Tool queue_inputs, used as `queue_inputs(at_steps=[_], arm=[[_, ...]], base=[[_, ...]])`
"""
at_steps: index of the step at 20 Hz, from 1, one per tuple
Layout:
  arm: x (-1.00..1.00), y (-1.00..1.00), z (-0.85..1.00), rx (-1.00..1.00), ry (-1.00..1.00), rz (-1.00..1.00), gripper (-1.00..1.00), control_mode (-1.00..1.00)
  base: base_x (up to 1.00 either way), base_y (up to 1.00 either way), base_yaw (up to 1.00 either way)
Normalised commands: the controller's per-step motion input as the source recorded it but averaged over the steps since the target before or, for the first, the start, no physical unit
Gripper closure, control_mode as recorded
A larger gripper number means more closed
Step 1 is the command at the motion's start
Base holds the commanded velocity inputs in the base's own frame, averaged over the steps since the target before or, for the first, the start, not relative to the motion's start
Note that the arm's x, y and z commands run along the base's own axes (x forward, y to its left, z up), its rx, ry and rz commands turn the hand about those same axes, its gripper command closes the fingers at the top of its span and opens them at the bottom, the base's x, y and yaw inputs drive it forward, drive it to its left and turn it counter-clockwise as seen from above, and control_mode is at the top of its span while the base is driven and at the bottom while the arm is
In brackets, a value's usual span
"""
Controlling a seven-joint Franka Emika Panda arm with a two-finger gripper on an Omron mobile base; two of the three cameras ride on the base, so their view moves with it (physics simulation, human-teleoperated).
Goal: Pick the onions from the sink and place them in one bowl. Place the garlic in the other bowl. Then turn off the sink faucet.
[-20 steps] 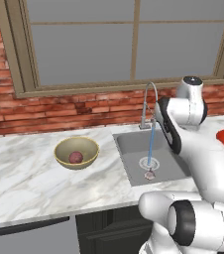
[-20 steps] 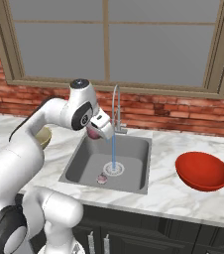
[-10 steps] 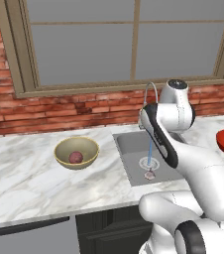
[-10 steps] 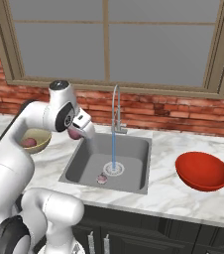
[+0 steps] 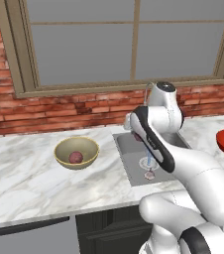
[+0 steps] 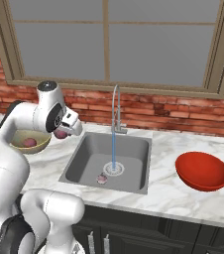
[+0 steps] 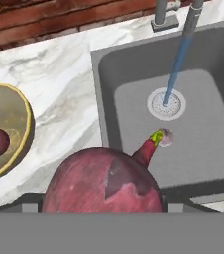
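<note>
Done: one round reddish-purple onion point(image 5: 75, 157) already lies in the deep yellowish-tan bowl point(image 5: 60, 153) on the white marble desk point(image 5: 20, 181).
Carried onion: the second reddish-purple onion point(image 7: 103, 184) is clamped in the pincer point(image 6: 64, 130), above the desk between the grey metal sink point(image 6: 82, 152) and the tan bowl.
Left: drop it in that bowl; move the small pale garlic bulb point(image 6: 102, 178), beside the drain, to the bright red shallow bowl point(image 6: 203, 170); shut the slim silver gooseneck faucet point(image 6: 115, 105), water running.
Change: half a second ago the pincer was nearer the basin; it has swung toward the tan bowl.

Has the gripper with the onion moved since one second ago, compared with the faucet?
Yes. In the right base view the gripper, holding an onion, went left from the faucet, toward the yellowish bowl.
</note>
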Motion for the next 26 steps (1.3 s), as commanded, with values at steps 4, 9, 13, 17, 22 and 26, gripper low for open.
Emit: queue_inputs(at_steps=[4, 9, 13, 17, 22, 26], arm=[[0.16, 0.57, -0.07, 0.02, 0.00, 0.32, 1.00, -1.00], [0.17, 0.61, -0.12, 0.02, 0.00, 0.30, 1.00, -1.00], [0.15, 0.68, -0.04, 0.00, 0.00, 0.24, 1.00, -1.00], [0.14, 0.64, 0.00, 0.00, 0.00, 0.20, 1.00, -1.00], [0.19, 0.34, 0.00, 0.00, 0.00, 0.07, 1.00, -1.00], [0.22, 0.19, -0.11, -0.02, 0.00, 0.00, 1.00, -1.00]], base=[[0.00, 0.00, 0.00], [0.00, 0.00, 0.00], [0.00, 0.00, 0.00], [0.00, 0.00, 0.00], [0.00, 0.00, 0.00], [0.00, 0.00, 0.00]])
